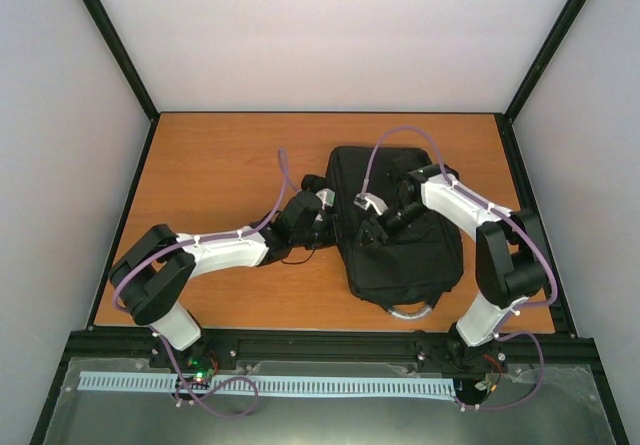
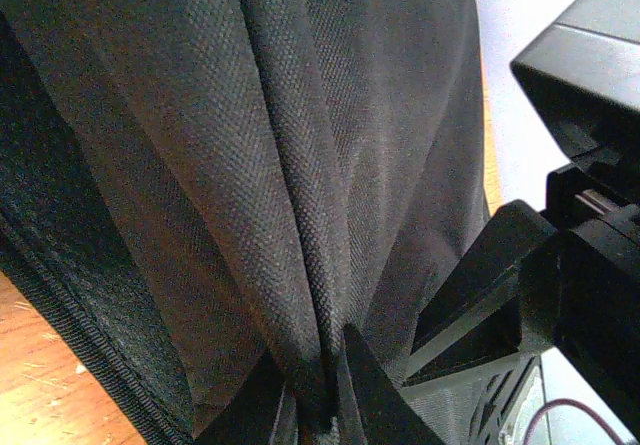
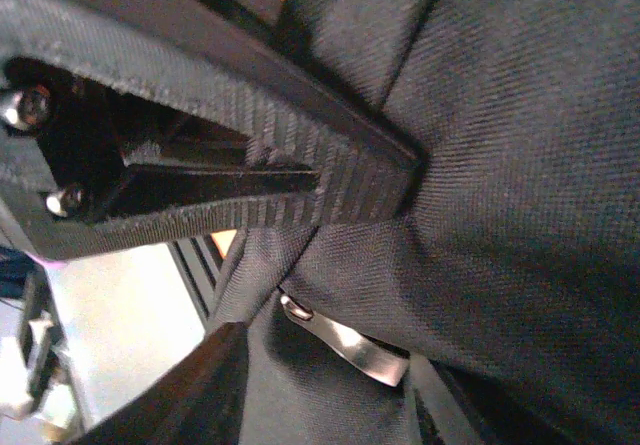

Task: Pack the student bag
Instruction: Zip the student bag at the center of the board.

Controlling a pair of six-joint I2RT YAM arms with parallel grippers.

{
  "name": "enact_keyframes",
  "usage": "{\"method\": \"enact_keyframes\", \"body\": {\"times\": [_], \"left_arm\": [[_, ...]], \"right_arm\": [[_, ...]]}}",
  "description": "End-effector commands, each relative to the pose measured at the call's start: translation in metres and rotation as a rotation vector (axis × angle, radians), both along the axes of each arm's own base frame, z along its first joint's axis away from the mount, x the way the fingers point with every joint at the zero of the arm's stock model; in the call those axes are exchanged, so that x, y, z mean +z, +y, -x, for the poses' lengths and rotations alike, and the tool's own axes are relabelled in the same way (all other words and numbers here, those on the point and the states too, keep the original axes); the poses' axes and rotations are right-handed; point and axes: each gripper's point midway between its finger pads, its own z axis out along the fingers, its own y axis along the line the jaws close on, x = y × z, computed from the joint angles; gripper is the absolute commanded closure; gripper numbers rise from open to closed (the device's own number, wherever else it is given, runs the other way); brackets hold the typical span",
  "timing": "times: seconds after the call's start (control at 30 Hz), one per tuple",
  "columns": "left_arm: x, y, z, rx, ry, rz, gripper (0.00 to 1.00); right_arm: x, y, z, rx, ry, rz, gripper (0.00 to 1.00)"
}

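Left pincer [image 2: 318, 405] clenched on student bag [image 1: 400, 260] left edge, right pincer [image 3: 320, 265] grip unclear

Orange table [image 1: 210, 165], perhaps wood; white walls [image 1: 340, 35]

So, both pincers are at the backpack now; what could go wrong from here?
1. The left pincer pinches only a narrow fold of the backpack. If it pulls, the fabric may slip out.
2. The metal zip pull lies between the jaws of the right pincer, next to loose cloth. It might catch the cloth and miss the pull.
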Motion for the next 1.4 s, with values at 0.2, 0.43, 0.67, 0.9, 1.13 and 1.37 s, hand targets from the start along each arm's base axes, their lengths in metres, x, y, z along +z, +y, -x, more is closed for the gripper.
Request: {"method": "enact_keyframes", "body": {"times": [0.2, 0.43, 0.67, 0.9, 1.13, 1.37], "left_arm": [[0.069, -0.033, 0.010, -0.106, -0.160, 0.198, 0.99], [0.065, -0.032, 0.010, -0.104, -0.153, 0.189, 0.99], [0.061, -0.032, 0.010, -0.104, -0.151, 0.184, 0.99], [0.060, -0.032, 0.010, -0.103, -0.148, 0.182, 0.99], [0.052, -0.022, 0.007, -0.058, -0.144, 0.145, 0.99], [0.035, -0.004, 0.002, 0.019, -0.130, 0.064, 0.99]], "right_arm": [[0.030, 0.018, -0.001, 0.044, -0.102, -0.150, 0.74], [0.040, 0.018, -0.001, 0.049, -0.129, -0.160, 0.86], [0.043, 0.013, 0.001, 0.044, -0.170, -0.145, 0.97], [0.033, 0.008, -0.003, 0.031, -0.180, -0.093, 0.97], [0.021, -0.021, -0.020, -0.067, -0.237, 0.030, 0.97], [0.013, -0.064, -0.032, -0.181, -0.215, 0.063, 0.97]]}}
